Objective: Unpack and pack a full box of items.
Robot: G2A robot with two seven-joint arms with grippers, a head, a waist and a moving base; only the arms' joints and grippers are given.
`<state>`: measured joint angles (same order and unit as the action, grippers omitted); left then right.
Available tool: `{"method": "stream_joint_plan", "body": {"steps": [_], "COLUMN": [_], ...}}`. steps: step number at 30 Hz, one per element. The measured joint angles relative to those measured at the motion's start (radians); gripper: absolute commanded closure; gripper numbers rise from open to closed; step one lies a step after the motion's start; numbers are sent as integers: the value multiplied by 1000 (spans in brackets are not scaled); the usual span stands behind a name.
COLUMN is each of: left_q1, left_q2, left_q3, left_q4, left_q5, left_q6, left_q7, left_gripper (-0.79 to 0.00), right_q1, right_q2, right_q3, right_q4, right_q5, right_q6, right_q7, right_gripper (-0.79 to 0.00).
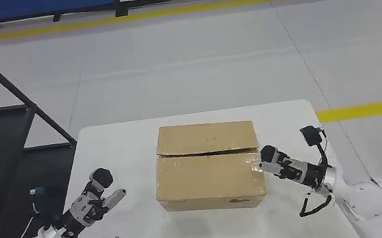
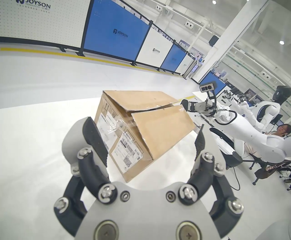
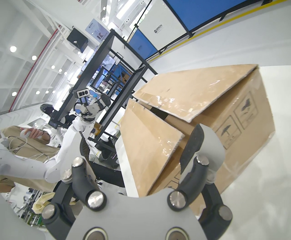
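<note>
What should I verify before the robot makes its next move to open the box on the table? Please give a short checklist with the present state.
1. Left end effector open: ok.
2. Right end effector open: ok.
3. Box well inside the edges of the table: ok.
4. Top flaps unsealed: ok, the seam gapes.
5. Left end effector at the box: not ok, it is apart from it.
6. What the box holds: cannot tell, the flaps cover it.
</note>
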<state>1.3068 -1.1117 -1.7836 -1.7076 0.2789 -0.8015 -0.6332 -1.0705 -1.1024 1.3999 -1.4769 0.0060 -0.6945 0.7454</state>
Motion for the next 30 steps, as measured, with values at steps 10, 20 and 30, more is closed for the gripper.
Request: {"method": "stream_joint_plan", "body": {"steps": [10,20,30], "left_q1": [0,0,1], "left_q2": [0,0,0], "left_q3": [0,0,1], "left_q4": [0,0,-2], "left_q5": [0,0,0], "left_q6": [0,0,3], "left_q7": [0,0,3], "left_gripper": [-785,-785,-785], "right_q1": [-25,-104,-170], "right_q2": [18,60,157], "right_q3": [26,37,-29], "right_q4": [-14,-133,-220], "right_q5": [169,315,224], "right_q6": [-114,-191,-271], "right_q7": [109,189,110], "right_gripper": [-785,-785,-785]}}
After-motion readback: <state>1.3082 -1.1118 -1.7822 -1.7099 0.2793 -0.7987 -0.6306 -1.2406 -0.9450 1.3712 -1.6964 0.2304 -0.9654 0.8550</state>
